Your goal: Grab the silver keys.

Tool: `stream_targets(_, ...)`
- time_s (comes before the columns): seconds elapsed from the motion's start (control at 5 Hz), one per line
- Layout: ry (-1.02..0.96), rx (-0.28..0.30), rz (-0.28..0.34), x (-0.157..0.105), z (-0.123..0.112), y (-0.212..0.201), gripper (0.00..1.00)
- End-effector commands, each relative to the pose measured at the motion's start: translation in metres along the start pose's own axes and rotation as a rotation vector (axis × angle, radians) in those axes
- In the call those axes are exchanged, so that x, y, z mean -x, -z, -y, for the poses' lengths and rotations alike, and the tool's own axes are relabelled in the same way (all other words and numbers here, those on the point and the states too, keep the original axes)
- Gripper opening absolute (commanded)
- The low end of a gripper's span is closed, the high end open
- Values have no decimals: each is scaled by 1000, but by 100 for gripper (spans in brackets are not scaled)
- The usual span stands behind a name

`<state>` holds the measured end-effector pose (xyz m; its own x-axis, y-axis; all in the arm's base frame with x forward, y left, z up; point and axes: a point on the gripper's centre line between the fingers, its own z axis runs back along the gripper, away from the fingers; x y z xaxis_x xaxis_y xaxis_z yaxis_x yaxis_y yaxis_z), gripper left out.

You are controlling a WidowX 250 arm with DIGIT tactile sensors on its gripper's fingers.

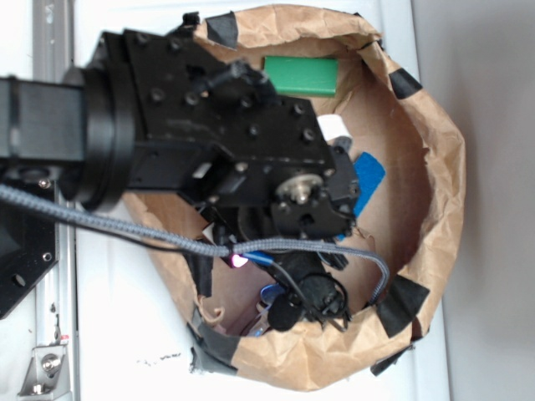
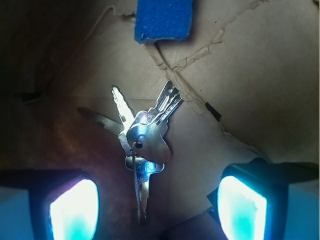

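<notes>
The silver keys (image 2: 145, 142) lie fanned out on the brown paper floor in the wrist view, one key pointing down between my fingers. My gripper (image 2: 157, 210) is open, its two glowing cyan pads (image 2: 75, 210) standing wide on either side of that lowest key, touching nothing. In the exterior view the arm covers the keys, and the gripper (image 1: 305, 301) is low inside the paper bin, its fingers hard to make out.
A blue block (image 2: 164, 20) lies just beyond the keys, also seen at the bin's right side (image 1: 368, 180). A green block (image 1: 301, 75) sits at the far end. The crumpled brown paper bin wall (image 1: 435, 159) with black tape rings everything.
</notes>
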<state>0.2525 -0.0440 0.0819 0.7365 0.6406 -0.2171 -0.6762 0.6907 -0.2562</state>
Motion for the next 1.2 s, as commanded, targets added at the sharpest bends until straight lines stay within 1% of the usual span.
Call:
stream_targets(0.0,28,28,32,3,3,-11,100)
stream_targets(0.6,28,28,32,3,3,-11,100)
stream_targets(0.8,59,88,-32,4,5,1,100)
stream_targets(1.0,54,98,-32,6,8,13,100)
